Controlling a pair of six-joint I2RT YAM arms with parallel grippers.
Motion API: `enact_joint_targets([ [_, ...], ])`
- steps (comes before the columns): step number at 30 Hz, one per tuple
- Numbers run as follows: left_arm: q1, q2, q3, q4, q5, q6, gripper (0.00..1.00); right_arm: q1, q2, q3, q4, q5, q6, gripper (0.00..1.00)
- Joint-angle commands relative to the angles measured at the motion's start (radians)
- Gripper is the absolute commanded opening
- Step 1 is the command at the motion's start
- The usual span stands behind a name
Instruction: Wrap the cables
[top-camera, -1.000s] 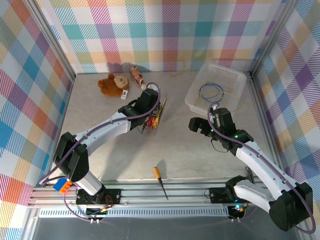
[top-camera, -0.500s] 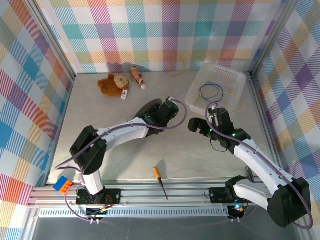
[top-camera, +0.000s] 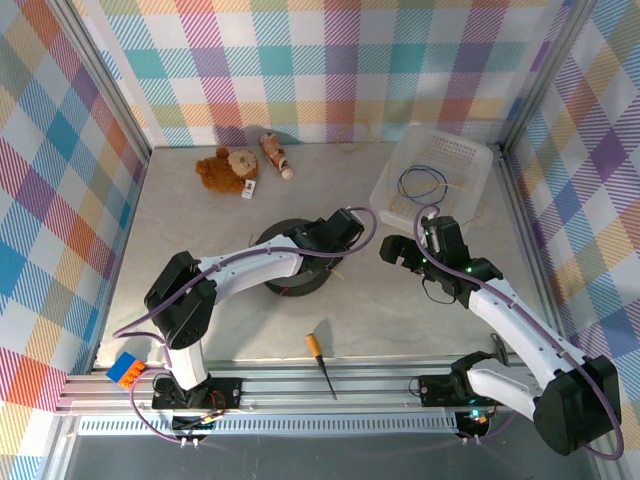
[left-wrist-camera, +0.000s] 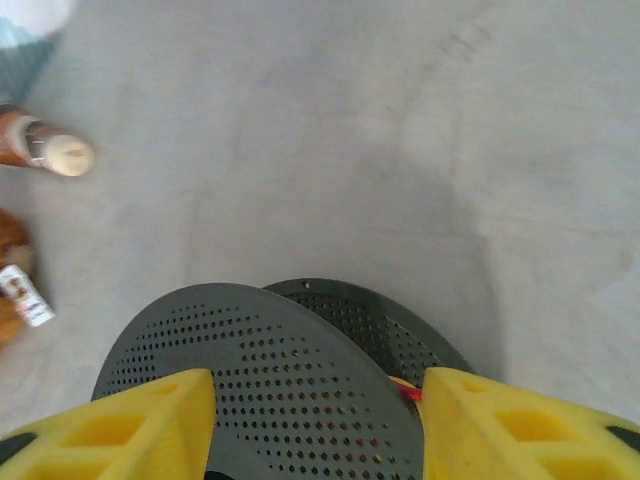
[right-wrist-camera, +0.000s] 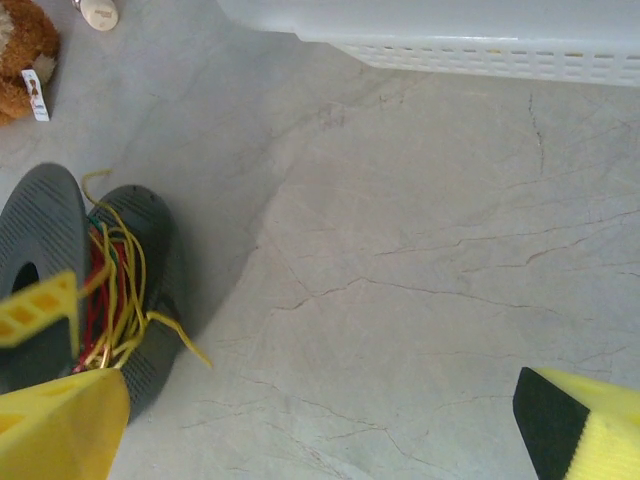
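Cables (right-wrist-camera: 112, 285) on reel (right-wrist-camera: 40, 225), mid-table, left of basket (right-wrist-camera: 450, 55).
Top: reel (top-camera: 290, 285) lies under your left arm (top-camera: 240, 268). Left wrist: left gripper (left-wrist-camera: 318, 378) half-open astride its flange, nothing clamped. Right wrist: right gripper (right-wrist-camera: 320, 430) wide, empty; wires light, springy, so pinch the loose end (right-wrist-camera: 185, 340).

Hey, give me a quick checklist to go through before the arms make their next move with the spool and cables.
1. Left end effector open: ok, fingers apart by the spool.
2. Right end effector open: ok.
3. Spool set down on the table: ok; whether it sits steady, cannot tell.
4. Yellow cables fully wound: not ok, one end sticks out.
5. Basket emptied: not ok, a blue loop lies inside.
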Motion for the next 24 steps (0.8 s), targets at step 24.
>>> enact_joint_targets([
  [24,0.083,-0.262,-0.095,0.029,0.482,-0.253,1.0,-0.009,0.026,-0.035,0.078,-0.145,-0.068,0.99],
])
